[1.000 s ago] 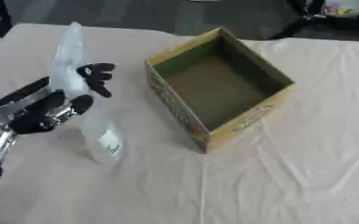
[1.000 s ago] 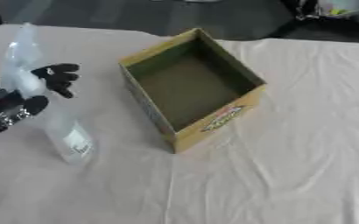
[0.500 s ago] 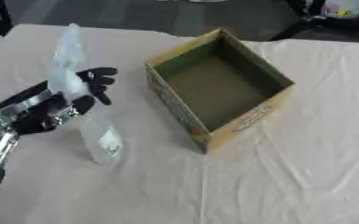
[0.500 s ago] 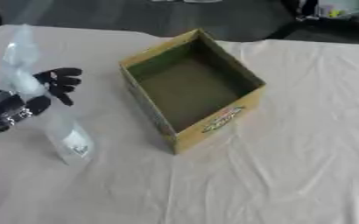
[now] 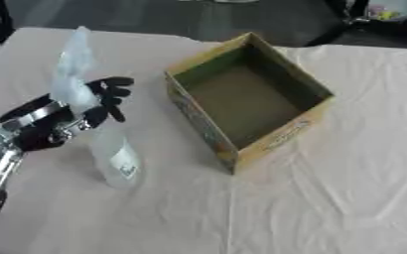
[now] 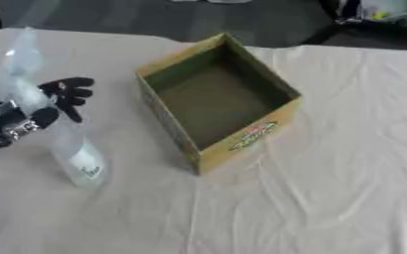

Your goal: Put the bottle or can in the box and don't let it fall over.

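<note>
**Grasping step, bottle outside the box**

Left hand (image 5: pixel 64 116) at the upper part of the clear bottle (image 5: pixel 102 131), fingers spread open. Bottle standing on the cloth, left of the open box (image 5: pixel 246 99), near it but apart. Next, probably: lifting upright, then lowering onto the box floor. Transparent, tall, narrow, small label low down; likely easy to tip.

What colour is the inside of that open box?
The box is dull olive-brown inside with yellowish outer walls, shown best in the left eye view.
</note>
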Robot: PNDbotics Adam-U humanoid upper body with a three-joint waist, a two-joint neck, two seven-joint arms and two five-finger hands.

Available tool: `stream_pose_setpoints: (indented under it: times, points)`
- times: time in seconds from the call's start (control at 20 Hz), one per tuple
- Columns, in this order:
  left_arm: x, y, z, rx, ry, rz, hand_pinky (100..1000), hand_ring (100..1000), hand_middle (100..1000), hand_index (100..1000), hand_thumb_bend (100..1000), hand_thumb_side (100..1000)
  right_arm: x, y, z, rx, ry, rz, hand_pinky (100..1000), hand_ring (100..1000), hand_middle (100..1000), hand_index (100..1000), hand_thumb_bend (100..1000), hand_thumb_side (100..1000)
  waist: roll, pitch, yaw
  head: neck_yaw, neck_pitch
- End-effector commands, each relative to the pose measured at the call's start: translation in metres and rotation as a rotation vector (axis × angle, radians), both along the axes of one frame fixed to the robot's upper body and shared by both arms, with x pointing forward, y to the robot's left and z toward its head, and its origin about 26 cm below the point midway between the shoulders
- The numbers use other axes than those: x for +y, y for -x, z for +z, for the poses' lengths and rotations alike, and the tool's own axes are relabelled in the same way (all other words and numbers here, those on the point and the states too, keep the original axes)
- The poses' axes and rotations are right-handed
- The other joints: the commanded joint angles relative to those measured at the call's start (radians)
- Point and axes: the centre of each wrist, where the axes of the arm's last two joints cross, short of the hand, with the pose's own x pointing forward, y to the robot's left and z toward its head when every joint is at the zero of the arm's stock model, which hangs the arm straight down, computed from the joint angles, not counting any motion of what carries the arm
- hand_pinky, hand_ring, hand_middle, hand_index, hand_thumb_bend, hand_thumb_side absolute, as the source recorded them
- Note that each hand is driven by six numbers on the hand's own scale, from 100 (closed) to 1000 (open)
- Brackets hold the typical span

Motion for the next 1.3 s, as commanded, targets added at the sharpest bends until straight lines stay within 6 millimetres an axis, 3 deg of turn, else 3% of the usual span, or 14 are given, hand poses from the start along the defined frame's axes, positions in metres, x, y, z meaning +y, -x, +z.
stream_pose_setpoints:
  times: [0.05, 0.95, 1.3]
  points:
    - [0.0005, 0.0002, 0.0098, -0.016, -0.007, -0.006, 1000, 1000, 1000, 644, 124, 778, -0.0011, 0.0003, 0.0048, -0.014, 0.010, -0.001, 916, 999, 1000, 914, 100, 524, 0.000, -0.008, -0.001, 0.002, -0.012]
    - [-0.0071, -0.0010, 0.0099, 0.018, 0.005, -0.049, 1000, 908, 1000, 606, 100, 753, 0.0004, -0.0022, 0.0044, -0.009, 0.004, 0.008, 917, 997, 1000, 914, 100, 524, -0.002, -0.006, -0.002, 0.003, -0.014]
    - [-0.0083, -0.0018, 0.0093, 0.037, 0.012, -0.047, 1000, 825, 1000, 510, 100, 754, 0.0002, -0.0020, 0.0044, -0.011, 0.003, 0.008, 918, 997, 1000, 915, 100, 524, -0.003, -0.006, -0.002, 0.003, -0.015]
